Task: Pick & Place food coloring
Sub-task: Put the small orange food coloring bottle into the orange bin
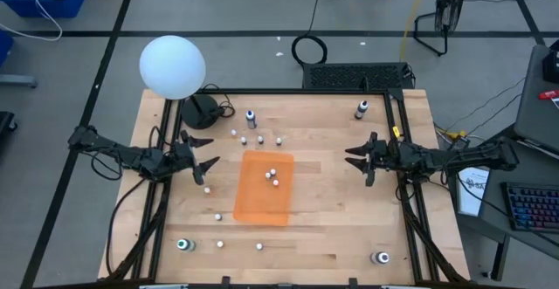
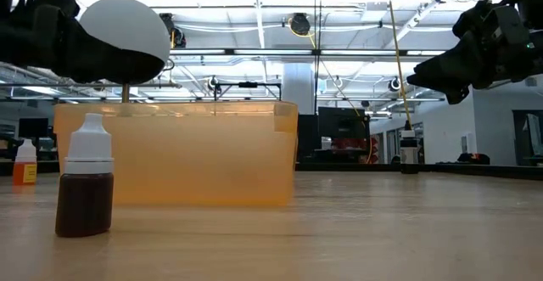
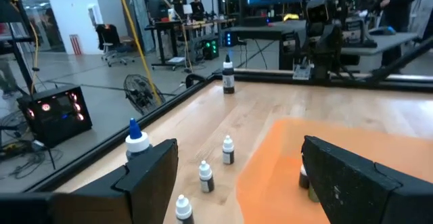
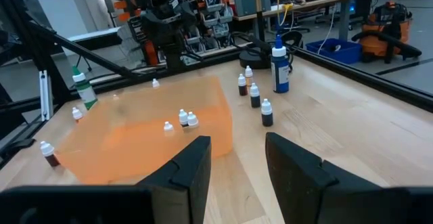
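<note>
**Both arms hover beside the orange bin, nothing held**

The orange bin [image 1: 264,187] sits at the middle of the wooden surface [image 1: 332,219] and serves as the landmark here.

Left of the bin, the left gripper [image 1: 206,152] hangs above the surface with its fingers [image 3: 145,176] spread wide and nothing between them. Behind it, past the bin's far-left corner, a large white globe [image 1: 172,66] stands on a dark base.

The food coloring [image 1: 273,176] is scattered. Three small bottles lie inside the bin, close together near its far half. Several more stand on the surface just beyond the bin's far edge, beside a taller blue-capped bottle [image 1: 251,119]. Others stand off the bin's left side and near its front edge; in the low view one with dark brown contents [image 2: 85,186] stands in front of the bin. A green-capped bottle [image 1: 182,244] stands well off the bin's front-left corner.

Right of the bin, the right gripper [image 1: 357,158] hovers clear of the surface, pointing toward the bin, its fingers [image 4: 196,160] part-way apart and empty. A dark bottle [image 1: 361,109] stands beyond it near the surface's far edge, and another bottle [image 1: 381,258] toward the front-right corner.
</note>
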